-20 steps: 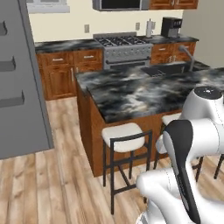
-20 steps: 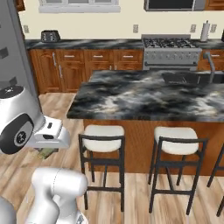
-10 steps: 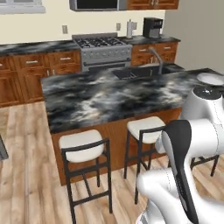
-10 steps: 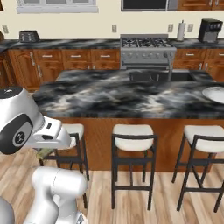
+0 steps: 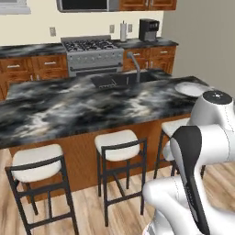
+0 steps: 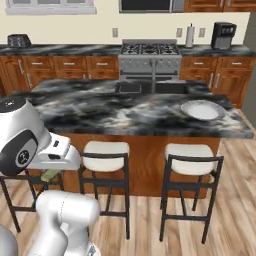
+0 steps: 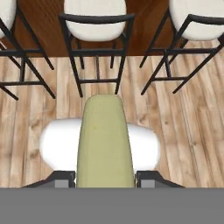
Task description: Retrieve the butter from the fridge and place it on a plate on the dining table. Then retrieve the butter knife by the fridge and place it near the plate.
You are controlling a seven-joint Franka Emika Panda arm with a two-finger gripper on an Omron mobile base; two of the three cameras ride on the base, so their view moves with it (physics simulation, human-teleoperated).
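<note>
base: turned right | fridge: gone from view | plate (image 6: 202, 110): now on dining table (image 6: 125, 112), right end

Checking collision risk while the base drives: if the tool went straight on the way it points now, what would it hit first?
Probably the wood floor. The tool, shut on the butter, points down at the boards before the stools; depth is unclear.

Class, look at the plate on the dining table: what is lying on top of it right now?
Nothing shows on the plate; its face looks bare. The butter sits clamped in the gripper, above the wooden floor.
</note>
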